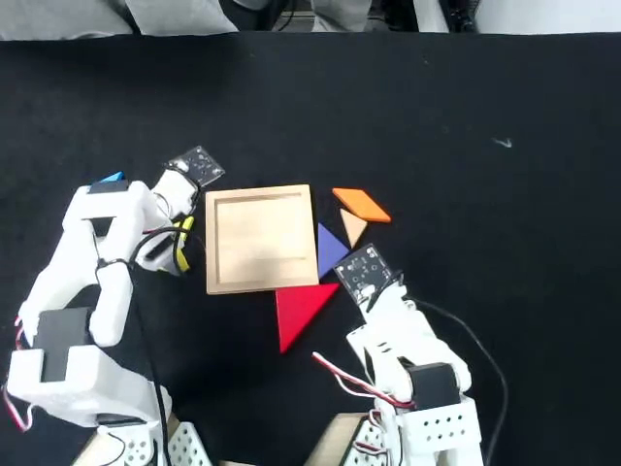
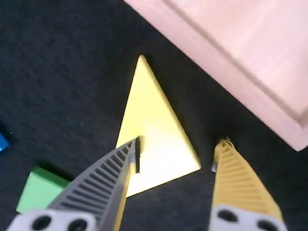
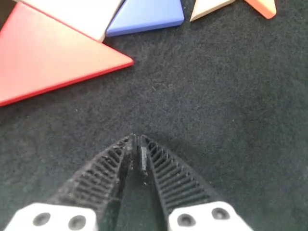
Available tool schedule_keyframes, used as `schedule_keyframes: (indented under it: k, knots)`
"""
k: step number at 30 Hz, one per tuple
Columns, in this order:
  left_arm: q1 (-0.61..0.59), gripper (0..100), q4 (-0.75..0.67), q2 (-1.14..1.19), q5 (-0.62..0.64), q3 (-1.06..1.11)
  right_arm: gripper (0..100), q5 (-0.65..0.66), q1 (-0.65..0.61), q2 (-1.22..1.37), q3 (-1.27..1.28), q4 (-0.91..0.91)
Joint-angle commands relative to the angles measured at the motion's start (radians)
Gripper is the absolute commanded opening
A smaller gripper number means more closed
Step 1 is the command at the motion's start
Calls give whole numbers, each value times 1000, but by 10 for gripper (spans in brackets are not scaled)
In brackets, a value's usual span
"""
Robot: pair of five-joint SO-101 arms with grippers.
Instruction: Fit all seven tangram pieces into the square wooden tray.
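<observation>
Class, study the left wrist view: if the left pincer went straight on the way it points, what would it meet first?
Most likely the yellow triangle, lying between the fingers of the open left pincer; the wooden tray sits beyond, though depth is unclear.

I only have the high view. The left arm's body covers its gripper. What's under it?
Observer: A yellow triangle beside the tray. The left gripper is open, one finger over the triangle, the other past its edge.
Operator: Any other pieces down there?
Observer: A green piece lies near the yellow triangle, not touching it.
Operator: Right gripper, open or shut?
Observer: The right gripper is shut, over bare cloth, apart from the red triangle.
</observation>
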Motion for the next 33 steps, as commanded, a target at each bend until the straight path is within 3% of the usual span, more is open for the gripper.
schedule_keyframes:
  k: [1, 5, 12, 18, 22, 25, 33]
  knots:
    - [-18, 261, -14, 5, -46, -45, 12, -3, 12, -93, -5, 6]
    - [-18, 275, -17, 9, -51, -50, 12, 28, 12, -93, -5, 8]
    - [-35, 253, -25, 9, -46, -51, 11, 373, 12, -91, -5, 38]
    - [-33, 262, 6, 0, -49, -38, 11, 381, 12, -93, -4, 35]
    - [-27, 343, 61, 11, -135, -38, 11, 381, 12, -94, -4, 37]
    - [-36, 350, 46, 37, -143, -45, 11, 381, 12, -94, -4, 37]
    - [-71, 348, 104, 195, -137, -216, 11, 381, 12, -94, -4, 37]
